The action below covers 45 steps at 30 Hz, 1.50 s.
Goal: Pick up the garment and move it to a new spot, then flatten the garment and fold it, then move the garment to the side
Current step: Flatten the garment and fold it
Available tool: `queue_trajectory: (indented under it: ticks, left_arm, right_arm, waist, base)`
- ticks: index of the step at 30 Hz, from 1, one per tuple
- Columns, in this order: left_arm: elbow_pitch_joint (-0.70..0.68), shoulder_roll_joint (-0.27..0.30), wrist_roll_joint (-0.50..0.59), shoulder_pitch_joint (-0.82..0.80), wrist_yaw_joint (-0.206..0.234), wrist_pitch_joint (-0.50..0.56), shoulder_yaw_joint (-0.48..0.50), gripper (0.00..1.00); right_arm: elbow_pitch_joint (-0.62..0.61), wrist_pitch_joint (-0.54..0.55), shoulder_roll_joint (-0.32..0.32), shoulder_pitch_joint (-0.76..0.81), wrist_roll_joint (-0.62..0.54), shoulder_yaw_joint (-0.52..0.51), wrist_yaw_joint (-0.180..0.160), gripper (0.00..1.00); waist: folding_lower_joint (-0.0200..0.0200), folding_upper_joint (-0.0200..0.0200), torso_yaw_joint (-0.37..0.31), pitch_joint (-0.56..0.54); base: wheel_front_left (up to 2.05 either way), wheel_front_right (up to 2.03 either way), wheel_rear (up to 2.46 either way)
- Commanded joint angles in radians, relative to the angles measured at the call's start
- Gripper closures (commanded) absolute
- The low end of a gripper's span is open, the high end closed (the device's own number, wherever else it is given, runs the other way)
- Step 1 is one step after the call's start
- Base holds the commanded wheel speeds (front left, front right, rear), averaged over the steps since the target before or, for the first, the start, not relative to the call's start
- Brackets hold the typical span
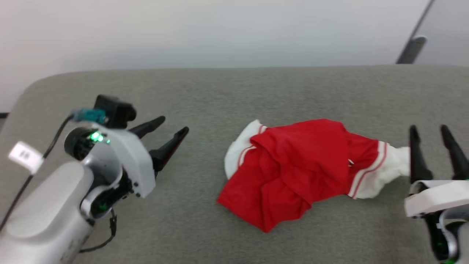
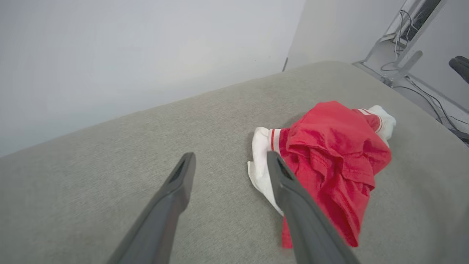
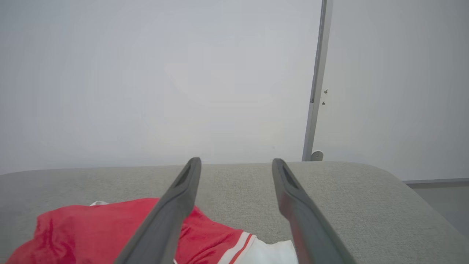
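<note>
I count one garment (image 1: 293,168), a crumpled red heap lying a little right of the middle of the grey bench (image 1: 220,91). Two white sleeves show, one at each end of the heap, each with red-and-white stripe trim. The lettering is folded out of sight.

I have two claws, each with two dark fingers. My left claw (image 1: 173,124) is spread wide and holds nothing. It hovers to the left of the garment with its fingers pointing toward it, and a strip of bare bench lies between them. My right claw (image 1: 428,128) is also spread wide and empty. It sits just beside the white sleeve at the garment's right end, and no finger touches the cloth.

The bench's far edge runs along a pale wall (image 1: 220,33), and its far left corner is rounded. Wide bare fabric lies behind the garment, in front of it, and across the whole left side. In the right wrist view the far right corner also curves off, close to a thin metal post (image 3: 317,80). There is less free bench on that side.
</note>
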Motion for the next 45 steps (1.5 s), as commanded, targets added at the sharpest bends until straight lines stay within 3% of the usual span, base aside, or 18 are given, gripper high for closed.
queue_trajectory:
  ticks: [1, 15, 33, 34, 35, 36, 45]
  left_arm:
    - [0.014, 0.006, -0.024, -0.037, -0.003, 0.035, -0.038, 0.00]
    - [0.170, 0.001, -0.203, -0.185, -0.003, 0.237, -0.287, 0.00]
    - [0.348, -0.011, -0.325, -0.253, -0.001, 0.217, -0.421, 0.00]
    - [0.353, -0.013, -0.335, -0.253, 0.000, 0.217, -0.427, 0.13]
    - [0.357, -0.016, -0.349, -0.253, 0.000, 0.214, -0.428, 0.71]
    - [0.358, -0.017, -0.355, -0.256, 0.000, 0.212, -0.434, 1.00]
    - [0.351, 0.021, -0.398, -0.308, 0.000, 0.162, -0.443, 1.00]
  right_arm:
    - [-0.006, -0.027, 0.012, 0.014, -0.011, 0.017, -0.001, 0.00]
    - [0.029, -0.109, 0.056, -0.021, -0.005, 0.067, -0.001, 0.00]
    - [0.067, -0.158, 0.076, -0.086, -0.005, 0.081, -0.001, 0.00]
    - [0.069, -0.159, 0.077, -0.086, -0.006, 0.080, -0.001, 0.00]
    - [0.071, -0.160, 0.078, -0.086, -0.005, 0.080, -0.001, 0.00]
    - [0.073, -0.161, 0.079, -0.086, -0.005, 0.079, -0.001, 0.00]
    - [0.077, -0.170, 0.069, -0.088, -0.019, 0.044, -0.001, 0.00]
  waist:
    - [0.0000, 0.0000, -0.062, 0.014]
    - [0.0000, 0.0000, -0.178, 0.096]
    - [0.0000, 0.0000, -0.236, 0.192]
    - [0.0000, 0.0000, -0.237, 0.195]
    - [0.0000, 0.0000, -0.238, 0.198]
    - [0.0000, 0.0000, -0.238, 0.200]
    - [0.0000, 0.0000, -0.194, 0.187]
  base:
    - [0.00, 0.00, 0.00]
    - [0.00, 0.00, 0.00]
    - [0.00, 0.00, 0.00]
    - [0.00, 0.00, 0.00]
    - [0.00, 0.00, 0.00]
    - [0.00, 0.00, 0.00]
    - [0.00, 0.00, 0.00]
